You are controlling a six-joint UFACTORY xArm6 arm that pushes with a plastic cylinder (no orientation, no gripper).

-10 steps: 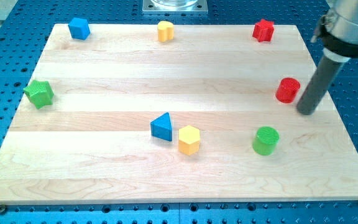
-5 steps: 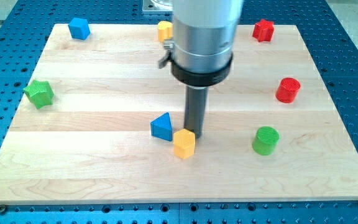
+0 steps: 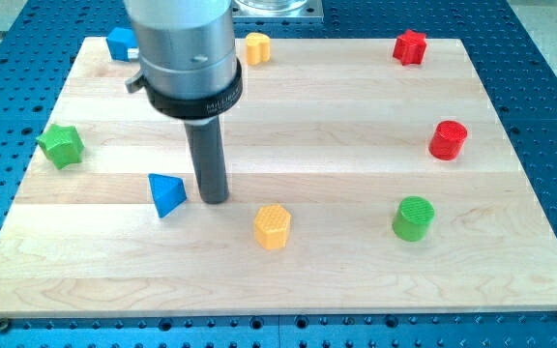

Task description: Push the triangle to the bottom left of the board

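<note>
Camera view: a pale wooden board [image 3: 356, 116] lying on a blue perforated table [image 3: 549, 39], seen from above and in front.
Arm: a large silver cylinder with a black collar comes down from the upper left of the frame and ends in a straight dark rod.
Tip: the rod's lower end [image 3: 215, 200] rests on the board left of centre, just beside the right edge of the blue triangular block; whether the two touch cannot be told.
Claw: the arm carries no claw, only the plain rod, so nothing is held.
Task block: the blue triangular block [image 3: 166, 193] sits left of centre in the lower half of the frame, well apart from the board's lower left corner.
Orange block: an orange hexagonal block [image 3: 273, 226] lies lower centre, to the right of and below the tip, apart from it.
Green blocks: a green star-shaped block [image 3: 61, 145] is near the left edge; a green cylinder [image 3: 414, 217] stands at lower right.
Red blocks: a red cylinder [image 3: 448, 140] is near the right edge; a red star-shaped block [image 3: 410, 46] is at upper right.
Top edge: a yellow block [image 3: 257, 47], shape unclear, is at top centre; a blue block [image 3: 120, 43] at upper left is partly hidden behind the arm.
</note>
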